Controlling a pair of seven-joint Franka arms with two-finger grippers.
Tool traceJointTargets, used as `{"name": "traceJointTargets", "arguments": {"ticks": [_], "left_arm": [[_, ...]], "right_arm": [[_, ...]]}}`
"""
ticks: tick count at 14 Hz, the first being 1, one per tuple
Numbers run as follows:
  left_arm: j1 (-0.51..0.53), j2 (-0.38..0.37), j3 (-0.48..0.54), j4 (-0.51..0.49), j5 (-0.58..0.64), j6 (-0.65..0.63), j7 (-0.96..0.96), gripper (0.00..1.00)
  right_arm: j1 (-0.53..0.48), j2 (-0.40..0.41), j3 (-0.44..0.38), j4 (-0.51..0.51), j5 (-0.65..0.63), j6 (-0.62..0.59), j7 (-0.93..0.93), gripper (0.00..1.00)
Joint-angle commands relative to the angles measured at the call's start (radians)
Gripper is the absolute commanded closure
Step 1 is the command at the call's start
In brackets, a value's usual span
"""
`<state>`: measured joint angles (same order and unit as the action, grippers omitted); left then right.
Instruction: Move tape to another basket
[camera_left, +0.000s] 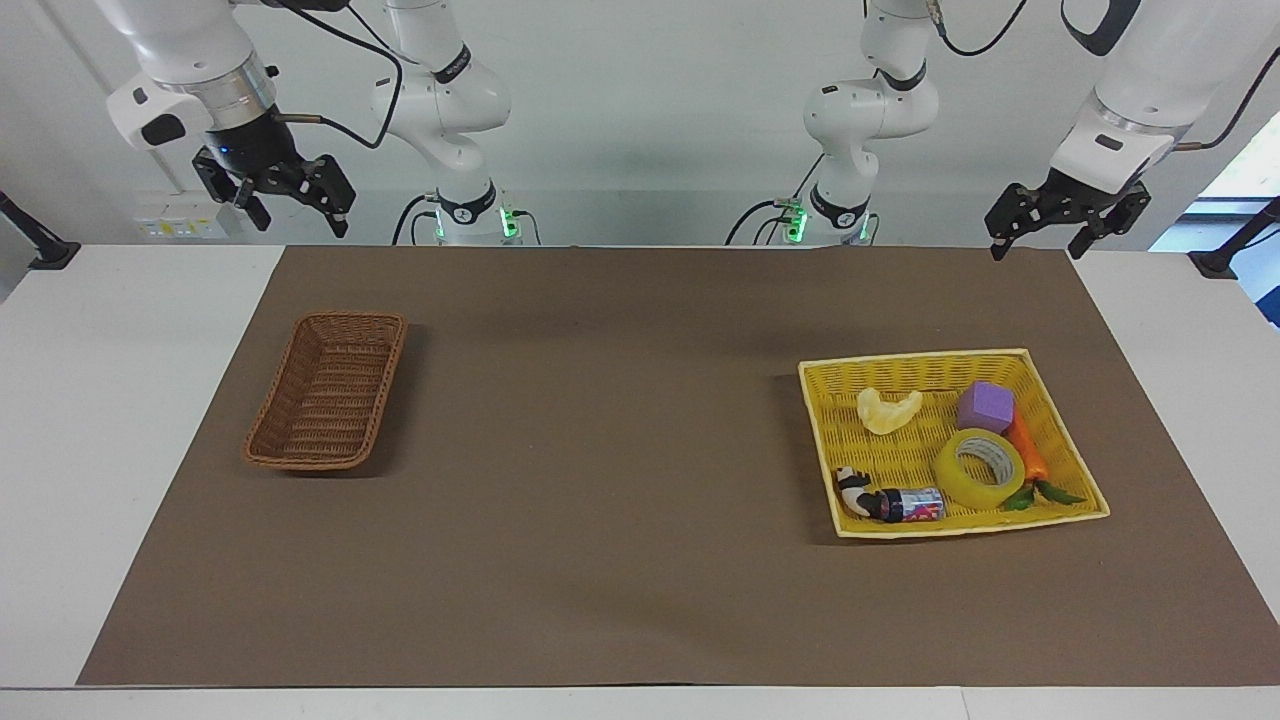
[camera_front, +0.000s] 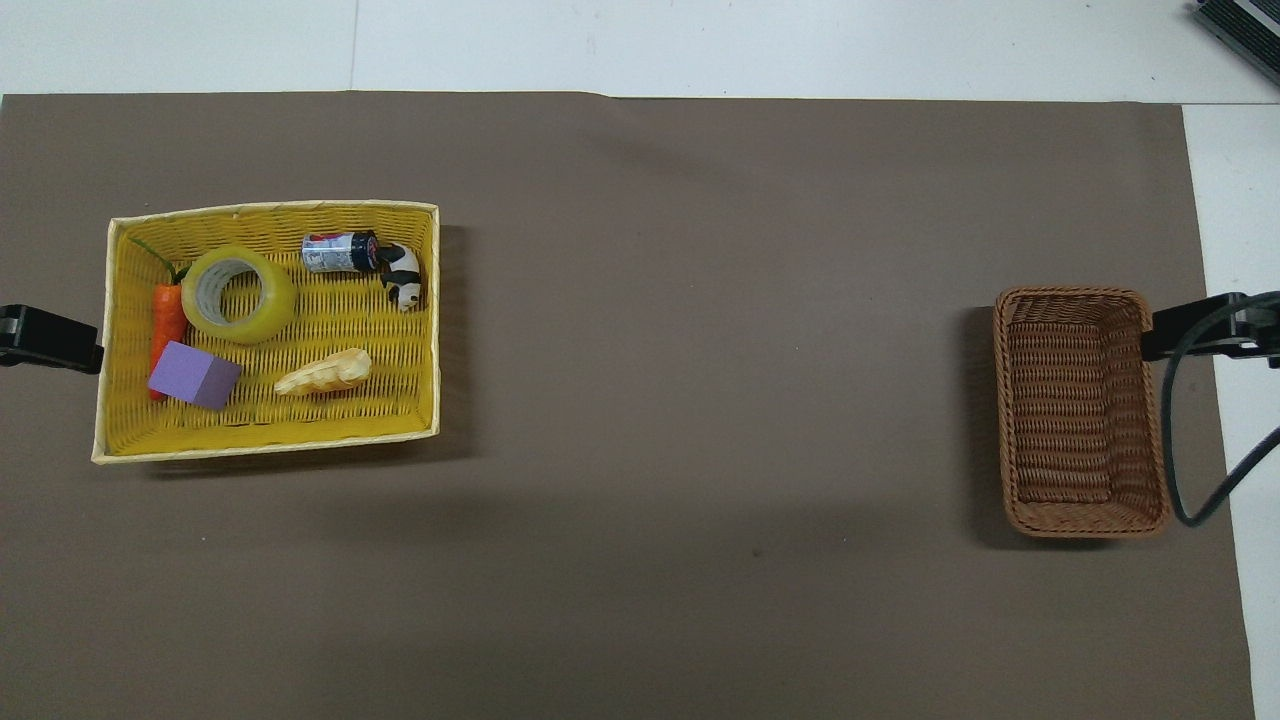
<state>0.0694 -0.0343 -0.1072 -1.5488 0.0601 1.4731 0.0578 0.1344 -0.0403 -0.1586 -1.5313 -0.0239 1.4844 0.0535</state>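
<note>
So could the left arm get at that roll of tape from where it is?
Probably yes. The tape lies on top in the yellow basket, at the left arm's end of the table, nothing covering it. The left pincer hangs open above the table's edge there.

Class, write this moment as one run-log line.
tape: in yellow basket | brown basket: empty | left gripper: open, raised, waiting | right gripper: open, raised, waiting

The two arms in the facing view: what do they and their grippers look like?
Both arms are glossy white with rounded joints and black bands. The left gripper and right gripper are black, with angular linkages. Black cables run along each arm, and green lights glow at both bases.
</note>
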Motion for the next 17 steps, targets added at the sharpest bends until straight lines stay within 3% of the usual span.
{"name": "traceJointTargets", "arguments": {"ticks": [1,17], "left_arm": [[0.006,-0.009,-0.002,0.006,-0.003,-0.033,0.022,0.00],[0.009,-0.010,-0.002,0.001,-0.005,-0.013,0.010,0.00]], "right_arm": [[-0.006,-0.026,0.001,-0.042,0.016,0.020,-0.030,0.00],[-0.007,-0.024,0.001,-0.043,0.015,0.040,-0.030,0.00]]}}
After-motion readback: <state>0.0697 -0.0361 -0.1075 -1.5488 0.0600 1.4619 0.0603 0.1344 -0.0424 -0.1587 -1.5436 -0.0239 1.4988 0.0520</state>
